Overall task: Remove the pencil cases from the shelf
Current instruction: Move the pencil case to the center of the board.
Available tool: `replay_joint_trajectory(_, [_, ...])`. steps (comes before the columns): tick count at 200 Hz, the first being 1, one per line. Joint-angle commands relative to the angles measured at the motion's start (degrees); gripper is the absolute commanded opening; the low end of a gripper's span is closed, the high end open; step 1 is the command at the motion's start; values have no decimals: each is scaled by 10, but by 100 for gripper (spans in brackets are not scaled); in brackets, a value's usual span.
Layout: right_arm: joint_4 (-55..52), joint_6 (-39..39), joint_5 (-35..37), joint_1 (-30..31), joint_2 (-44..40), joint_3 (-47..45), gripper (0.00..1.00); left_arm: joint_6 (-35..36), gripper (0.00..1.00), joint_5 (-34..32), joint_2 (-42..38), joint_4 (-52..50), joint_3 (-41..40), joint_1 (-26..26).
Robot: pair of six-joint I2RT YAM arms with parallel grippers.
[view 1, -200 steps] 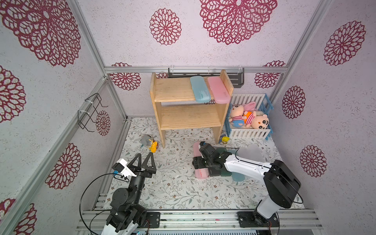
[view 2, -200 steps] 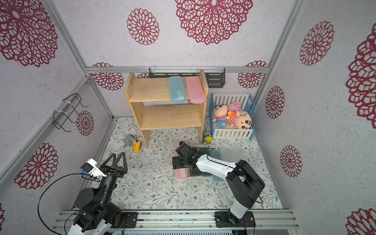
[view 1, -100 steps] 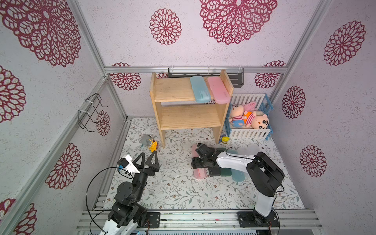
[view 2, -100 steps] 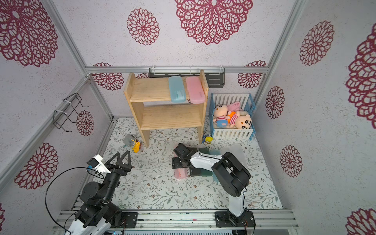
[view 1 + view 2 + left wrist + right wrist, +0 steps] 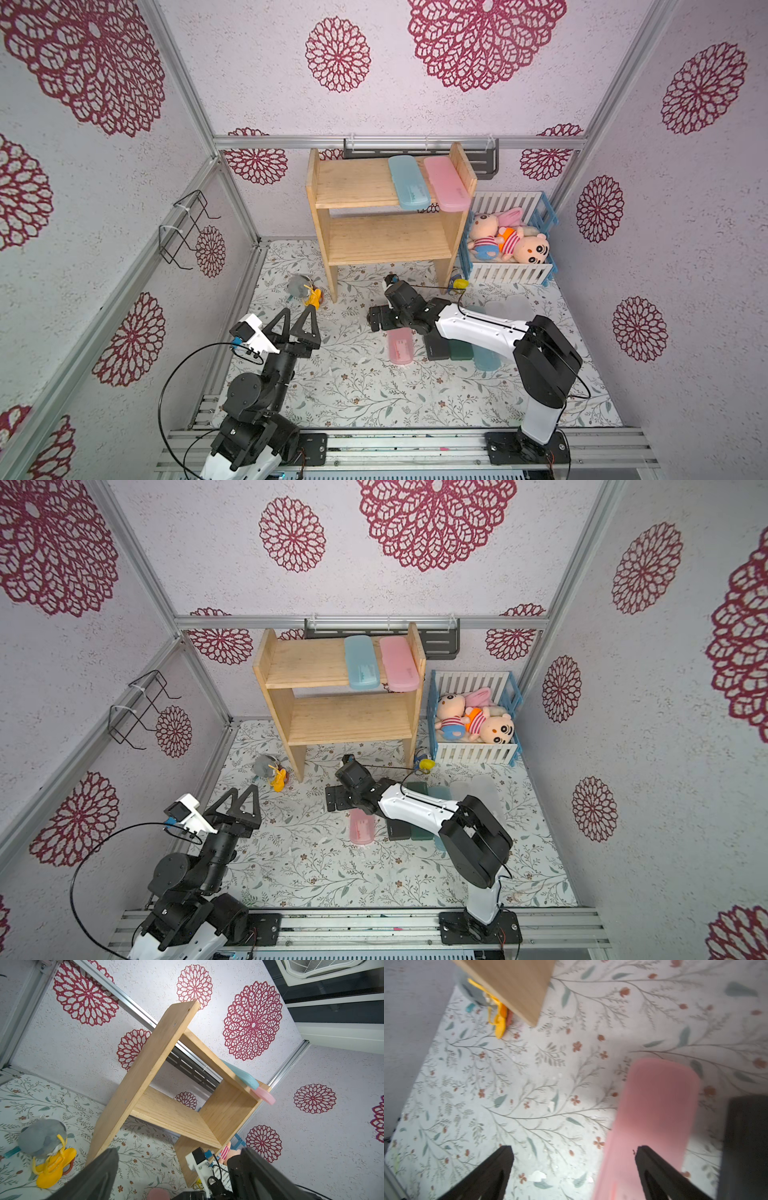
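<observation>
Cases come first: a light blue case (image 5: 409, 183) and a pink case (image 5: 446, 183) lie side by side on the top board of the shelf (image 5: 353, 183), at its right end, their front ends poking out past the edge. The lower board is bare. Down on the floral mat (image 5: 353, 386) there's a row in front of the shelf: a second pink case (image 5: 400, 348), a black case (image 5: 436, 349), a dark green case (image 5: 461, 351) and a teal case (image 5: 486, 359). Beyond them is a frosted clear case (image 5: 509, 307). It may be two, but the arm hides too much to count. So I'd say most of the job is done, with the two on top left to fetch.

The right gripper (image 5: 376, 319) sits low over the far end of the pink case on the mat. Its jaws are spread wide and grip nothing. One finger crosses the case in the wrist view, and I can't tell if it touches. The left gripper (image 5: 299, 311) is raised near the mat's left edge, spread wide and empty.
</observation>
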Motion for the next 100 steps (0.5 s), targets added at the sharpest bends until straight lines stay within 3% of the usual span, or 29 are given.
replay_joint_trajectory(1, [48,16,-26,20,23,30,99,10,97,-12,-11,-27,9,-3])
replay_joint_trajectory(69, [15,38,-14,18,117,97,99,6,97,-21,-63,-82,6,-3])
replay_joint_trajectory(100, [21,39,-6,10,126,75,99,10,97,-28,-93,-115,13,-3])
